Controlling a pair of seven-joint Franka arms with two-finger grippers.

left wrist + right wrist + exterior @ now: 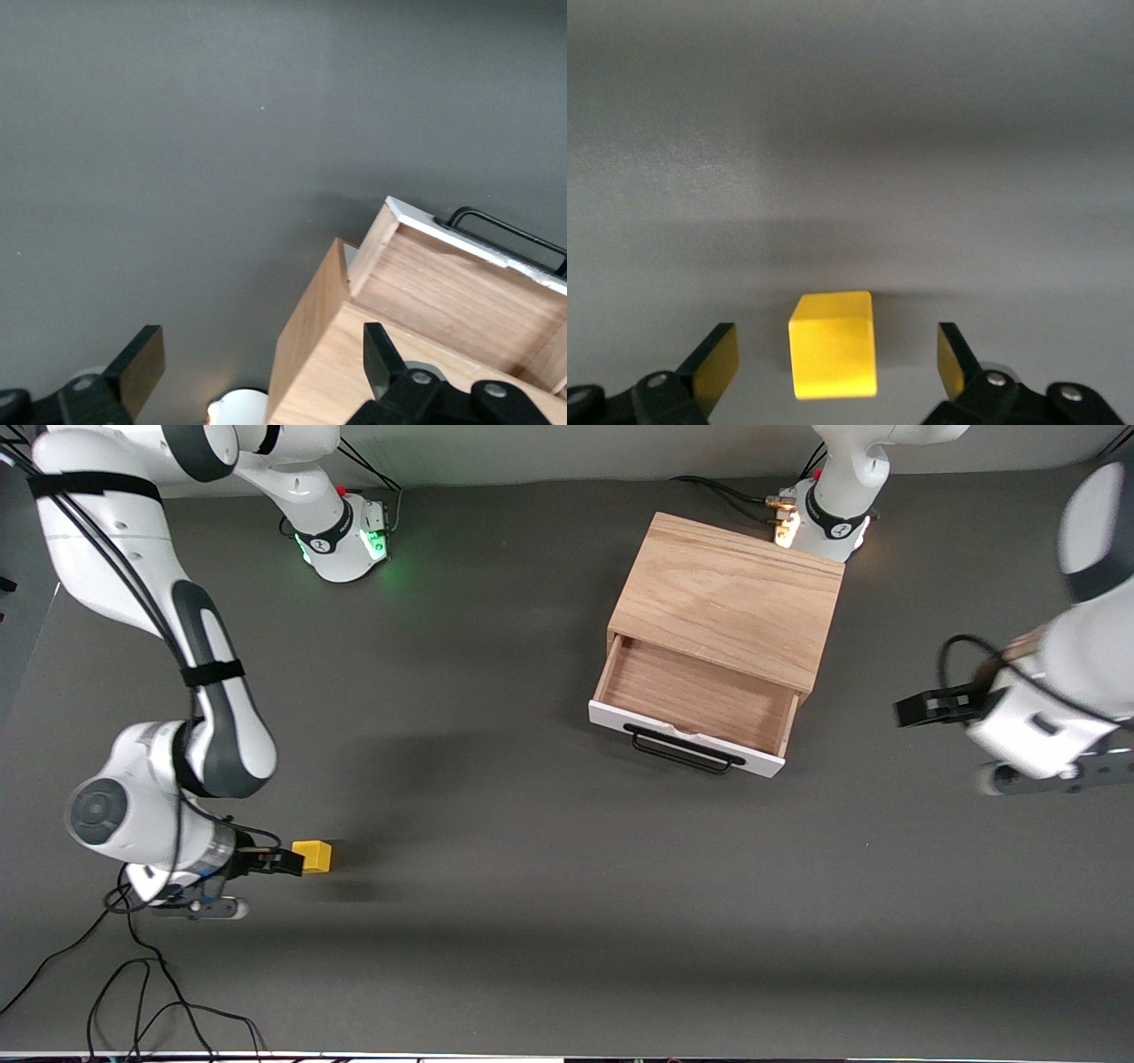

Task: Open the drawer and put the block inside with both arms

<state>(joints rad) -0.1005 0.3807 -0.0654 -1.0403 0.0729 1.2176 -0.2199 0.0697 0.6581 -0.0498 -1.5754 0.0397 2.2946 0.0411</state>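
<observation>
1. Small bright yellow cube block [312, 856] sat on the dark grey bench [496, 779], toward the right arm's end, some way in from the bench edge nearest the front camera, well apart from the box.
2. Black two-finger right gripper [285, 861] low at the block, fingers spread wide; in the right wrist view the block [833, 344] lay between the two finger pads [716, 361], touching neither.
3. White jointed right arm [190, 717] reached from its green-lit base [350, 536] at the robots' edge down toward the camera-side edge.
4. Light-wood box [731, 598] stood toward the left arm's end, near the robots' edge, just in front of the left arm's base [819, 522].
5. Wide shallow drawer with white front panel [687, 735] was pulled out toward the front camera, light wood interior [700, 695] bare, black bar handle [682, 751] on the panel.
6. Black left gripper [921, 708] hung over the bench beside the drawer, at the left arm's end, fingers apart and holding nothing; left arm [1063, 682] moving.
7. In the left wrist view, spread finger pads [142, 367] framed the box corner [310, 354] and the open drawer [461, 292].
</observation>
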